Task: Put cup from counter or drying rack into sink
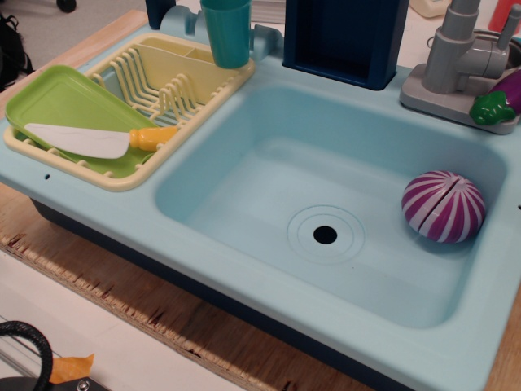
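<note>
The teal cup (226,32) stands upright in the far right corner compartment of the pale yellow drying rack (186,90), its top cut off by the frame's upper edge. The rack sits on the pale aqua counter (106,204), left of the sink (269,179). The sink is a pale aqua basin with a round dark drain hole (325,235) near its middle. A purple and white striped toy onion (443,206) lies in the sink at its right side. No gripper or arm shows in this view.
A lime green tray (61,102) in the rack's left part holds a toy knife (98,140) with a yellow handle. A dark navy box (342,37) stands behind the sink. A grey faucet (460,61) and a toy eggplant (501,99) are at the far right.
</note>
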